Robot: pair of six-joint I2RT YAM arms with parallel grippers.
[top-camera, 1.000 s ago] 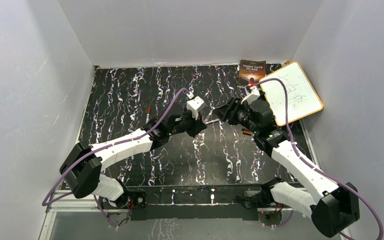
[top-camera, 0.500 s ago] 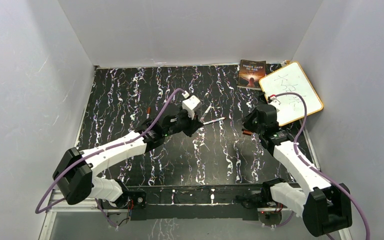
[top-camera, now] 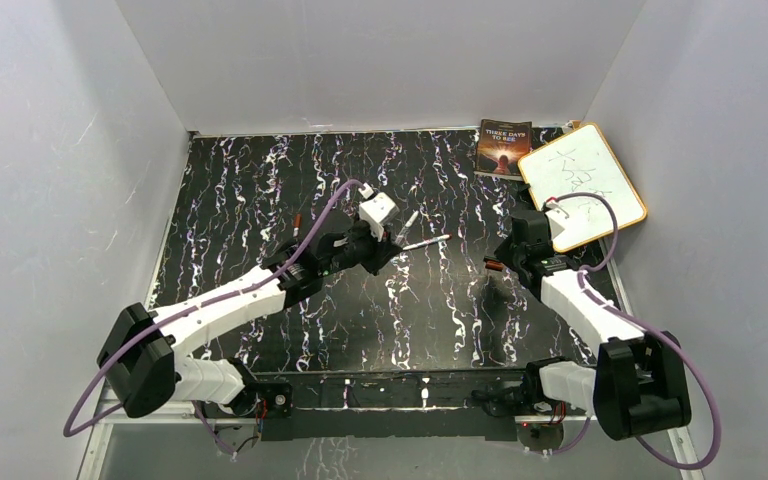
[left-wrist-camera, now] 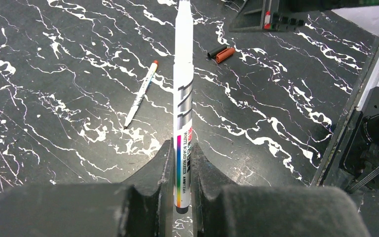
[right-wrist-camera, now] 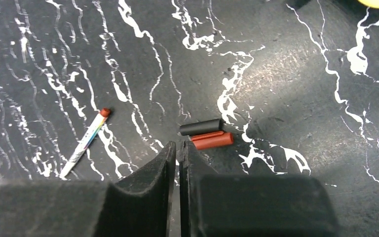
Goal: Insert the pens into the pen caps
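My left gripper (left-wrist-camera: 182,145) is shut on the lower end of a white pen (left-wrist-camera: 183,94). The pen juts forward above the table, and in the top view it points to the back, slightly right (top-camera: 425,241). A second pen (left-wrist-camera: 140,94) with a red tip lies loose on the table beyond it (top-camera: 412,220). A black pen cap (right-wrist-camera: 201,127) and a reddish-brown pen cap (right-wrist-camera: 212,140) lie side by side. They sit just past the tips of my right gripper (right-wrist-camera: 178,145), which is shut on nothing and hangs low over them (top-camera: 505,258).
A whiteboard (top-camera: 582,186) with scribbles leans at the back right, with a small book (top-camera: 503,147) beside it. White walls enclose the black marbled table (top-camera: 260,180). A thin reddish-tipped stick (top-camera: 298,222) lies behind the left arm.
My right gripper drew back to the right, away from the held pen, came down by the caps and closed. The left gripper shifted slightly left and still holds its pen.
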